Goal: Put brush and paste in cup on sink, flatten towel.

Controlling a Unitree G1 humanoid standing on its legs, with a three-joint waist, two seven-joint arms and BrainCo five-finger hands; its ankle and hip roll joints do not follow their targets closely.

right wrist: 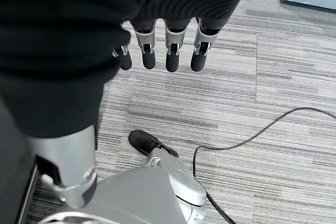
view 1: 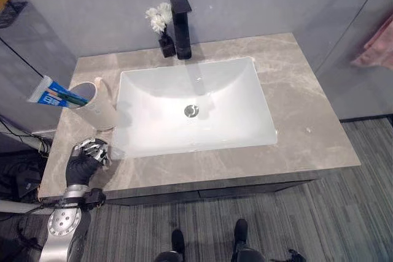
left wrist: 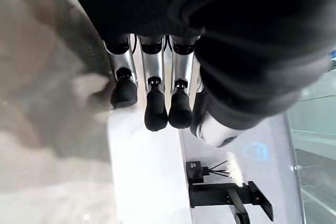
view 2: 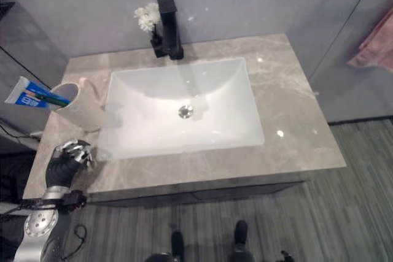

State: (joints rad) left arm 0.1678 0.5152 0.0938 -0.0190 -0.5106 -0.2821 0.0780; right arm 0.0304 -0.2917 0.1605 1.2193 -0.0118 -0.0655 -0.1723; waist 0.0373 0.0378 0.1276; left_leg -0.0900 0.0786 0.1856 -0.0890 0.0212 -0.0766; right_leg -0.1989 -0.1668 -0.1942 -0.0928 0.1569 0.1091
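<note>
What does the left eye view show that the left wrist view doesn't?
The left eye view alone takes in the whole counter: the cup at its left end with the paste sticking out of it, the basin's drain, and a pink towel hanging off to the right. The left wrist view alone gives the close look along the left hand, its fingers curled nearly shut and holding nothing. Both show that hand over the counter's left front corner, the white basin, the black faucet and the small white flowers beside it.
</note>
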